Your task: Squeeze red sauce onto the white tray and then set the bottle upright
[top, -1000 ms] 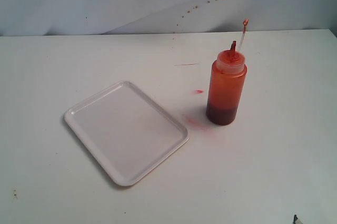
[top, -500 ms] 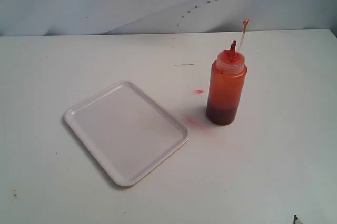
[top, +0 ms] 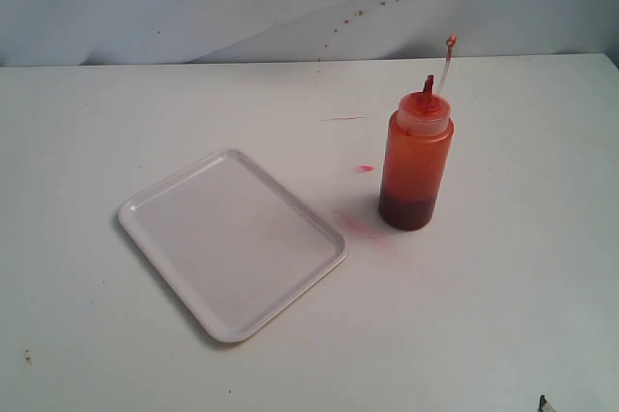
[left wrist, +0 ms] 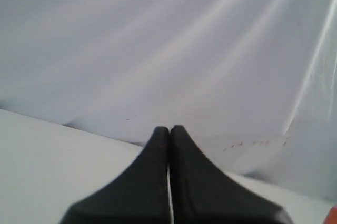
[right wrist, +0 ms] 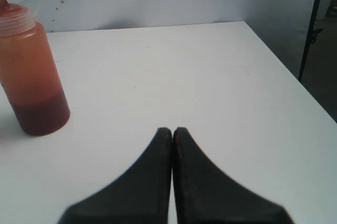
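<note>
Left gripper [left wrist: 169, 129] and right gripper [right wrist: 172, 130], fingers of each pressed together on nothing; the bottle [top: 416, 165], apart from both, upright on the table [top: 503, 315] (nozzle uncapped), red sauce [top: 406, 211] pooled at its base; the white tray [top: 232, 238] flat nearby.

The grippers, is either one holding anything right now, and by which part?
Nothing is held. The left gripper and the right gripper are both shut on nothing; the bottle stands upright on the table, touched by neither.
</note>
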Motion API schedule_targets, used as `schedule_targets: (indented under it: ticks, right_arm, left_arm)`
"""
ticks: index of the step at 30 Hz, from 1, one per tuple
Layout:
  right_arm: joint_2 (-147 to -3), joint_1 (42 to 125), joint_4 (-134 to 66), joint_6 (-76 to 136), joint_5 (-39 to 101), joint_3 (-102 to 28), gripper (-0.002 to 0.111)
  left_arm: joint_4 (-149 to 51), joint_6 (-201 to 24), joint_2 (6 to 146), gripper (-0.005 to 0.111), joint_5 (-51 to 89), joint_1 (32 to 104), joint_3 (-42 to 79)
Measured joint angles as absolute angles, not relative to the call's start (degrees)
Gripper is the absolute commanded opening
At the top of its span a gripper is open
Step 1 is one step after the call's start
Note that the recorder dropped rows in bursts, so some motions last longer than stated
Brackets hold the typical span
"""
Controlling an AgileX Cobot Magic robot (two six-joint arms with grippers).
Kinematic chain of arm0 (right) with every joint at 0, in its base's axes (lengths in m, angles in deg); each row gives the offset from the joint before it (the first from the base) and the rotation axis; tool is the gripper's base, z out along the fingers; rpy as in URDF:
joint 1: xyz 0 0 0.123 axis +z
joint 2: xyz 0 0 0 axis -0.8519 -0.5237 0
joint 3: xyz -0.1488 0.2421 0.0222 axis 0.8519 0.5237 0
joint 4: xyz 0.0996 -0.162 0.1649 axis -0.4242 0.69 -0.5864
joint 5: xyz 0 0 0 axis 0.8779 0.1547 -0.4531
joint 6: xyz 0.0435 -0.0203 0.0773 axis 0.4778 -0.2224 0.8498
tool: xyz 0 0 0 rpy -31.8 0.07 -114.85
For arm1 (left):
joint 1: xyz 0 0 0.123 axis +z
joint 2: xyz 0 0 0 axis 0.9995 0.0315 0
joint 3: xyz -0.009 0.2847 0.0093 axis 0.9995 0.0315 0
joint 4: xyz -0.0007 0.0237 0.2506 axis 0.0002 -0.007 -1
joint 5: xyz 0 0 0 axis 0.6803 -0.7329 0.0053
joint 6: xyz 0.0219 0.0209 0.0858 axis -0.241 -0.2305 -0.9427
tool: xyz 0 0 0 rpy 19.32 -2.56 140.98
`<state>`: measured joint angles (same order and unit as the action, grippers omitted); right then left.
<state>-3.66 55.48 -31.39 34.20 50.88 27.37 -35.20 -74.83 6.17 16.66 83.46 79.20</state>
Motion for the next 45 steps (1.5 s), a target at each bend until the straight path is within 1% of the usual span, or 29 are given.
schedule_targets:
  ticks: [4,9,12,15,18,22,25,27,30,36,39,45]
  right_arm:
    - [-3.7,55.5,-31.4,34.2,50.9,27.4,0.0]
    - [-3.7,55.5,-31.4,34.2,50.9,27.4,0.0]
    - [-3.7,55.5,-31.4,34.2,50.9,27.4,0.0]
    - [-3.7,55.5,-31.4,34.2,50.9,27.4,0.0]
    - [-3.7,55.5,-31.4,34.2,50.9,27.4,0.0]
    - [-3.7,55.5,-31.4,34.2,50.9,27.4,0.0]
    - [-3.7,55.5,-31.4,34.2,50.9,27.4,0.0]
    - [-3.7,55.5,-31.4,34.2,50.9,27.4,0.0]
    - [-3.7,55.5,-31.4,34.2,50.9,27.4,0.0]
    - [-3.7,55.5,-31.4,34.2,50.9,27.4,0.0]
    - [-3.7,55.5,-31.4,34.2,50.9,27.4,0.0]
    - [-3.7,55.5,-31.4,34.2,50.9,27.4,0.0]
  left_arm:
    - [-29.9,-67.7,6.2,0.0,14.0,83.5,79.2]
    - [-32.5,-63.8,6.2,0.0,7.1,83.5,79.2]
    - [-39.6,-57.7,6.1,0.0,-5.0,83.5,79.2]
    - [-51.0,-52.9,9.1,0.0,-21.4,83.5,79.2]
    - [-60.2,-51.1,18.0,0.0,-26.4,83.5,78.0]
    - [-65.1,-48.9,35.3,0.0,-32.8,83.5,76.9]
    - [-70.1,-48.3,49.4,0.0,-44.3,83.5,76.8]
    - [-74.0,-48.6,58.9,0.0,-47.9,83.5,75.4]
    - [-78.8,-51.5,71.8,0.0,-49.6,83.5,72.0]
    - [-85.0,-57.4,90.3,0.0,-49.7,83.5,65.4]
    - [-86.7,-61.0,97.1,0.0,-49.7,83.5,62.0]
    - [-86.8,-74.2,106.1,0.0,-49.7,83.5,53.8]
